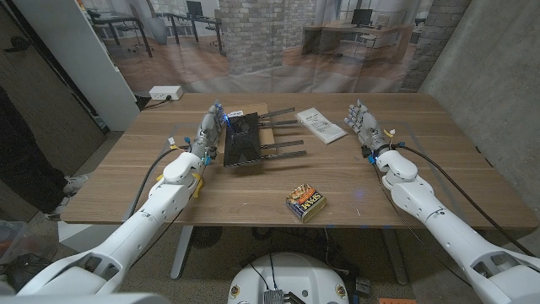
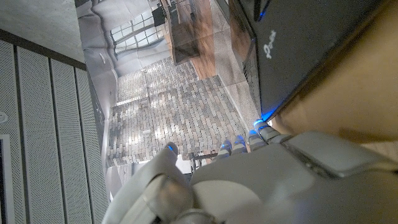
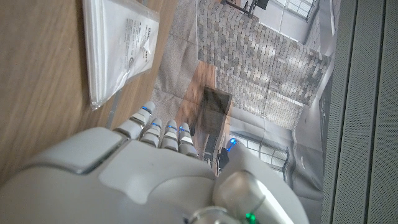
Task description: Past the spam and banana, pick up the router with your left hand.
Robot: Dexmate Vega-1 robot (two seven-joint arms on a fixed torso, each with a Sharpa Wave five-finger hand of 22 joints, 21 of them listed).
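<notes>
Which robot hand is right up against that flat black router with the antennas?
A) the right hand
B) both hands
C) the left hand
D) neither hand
C: in the head view the white left hand sits against the left edge of the flat black router, while the right hand stands apart, beside a clear plastic packet.

Router (image 1: 244, 137) beside left hand (image 1: 209, 125): glossy black plastic. Surface (image 1: 211, 190): matt wood grain. Packet (image 3: 118, 43) near right hand (image 1: 363, 118): clear, probably plastic film.
</notes>
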